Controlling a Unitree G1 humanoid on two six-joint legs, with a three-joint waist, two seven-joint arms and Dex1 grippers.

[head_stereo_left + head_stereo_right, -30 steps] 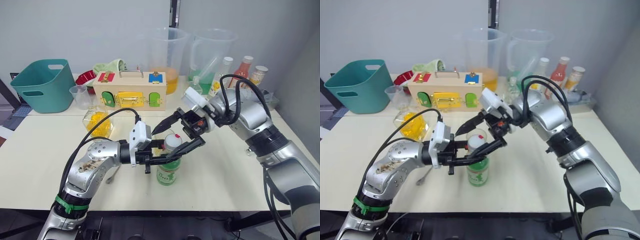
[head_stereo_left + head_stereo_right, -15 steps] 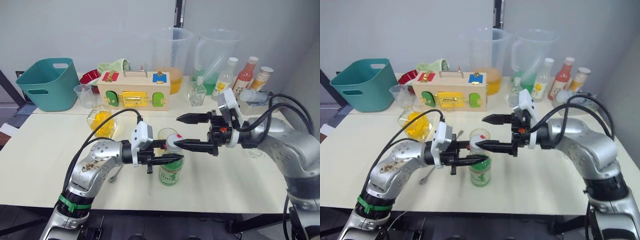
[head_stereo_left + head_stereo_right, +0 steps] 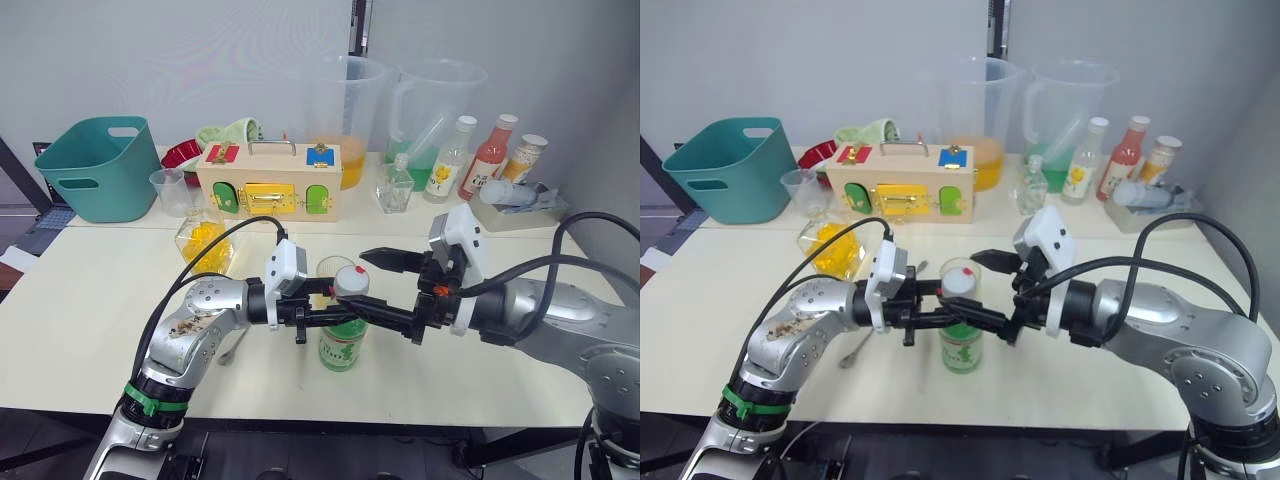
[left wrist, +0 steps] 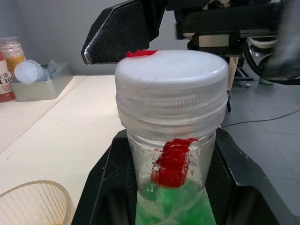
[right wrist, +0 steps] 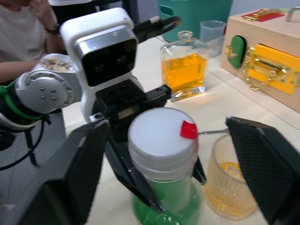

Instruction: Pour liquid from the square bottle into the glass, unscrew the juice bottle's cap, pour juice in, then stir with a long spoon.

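Note:
The juice bottle point(image 3: 342, 345) stands upright near the table's front, its green juice point(image 4: 173, 208) showing below the neck. My left gripper point(image 3: 335, 312) is shut on the bottle just under the white cap point(image 3: 351, 280). My right gripper point(image 3: 358, 282) is open, one finger on each side of the cap and clear of it. The glass point(image 5: 232, 187) holds a little yellow liquid and stands right behind the bottle. Further back left stands the square bottle point(image 3: 203, 240), partly full of yellow liquid. The long spoon point(image 3: 852, 350) lies on the table under my left arm.
A teal basket point(image 3: 95, 170), a plastic cup point(image 3: 165, 190) and a wooden latch box point(image 3: 270, 180) line the back. Two large jugs point(image 3: 335, 110), a small flask point(image 3: 395, 188) and other bottles point(image 3: 490, 155) stand back right. A person point(image 5: 28, 28) sits beyond the table.
My right gripper has turned level, and its open fingers still straddle the cap. The left gripper has kept its hold on the bottle.

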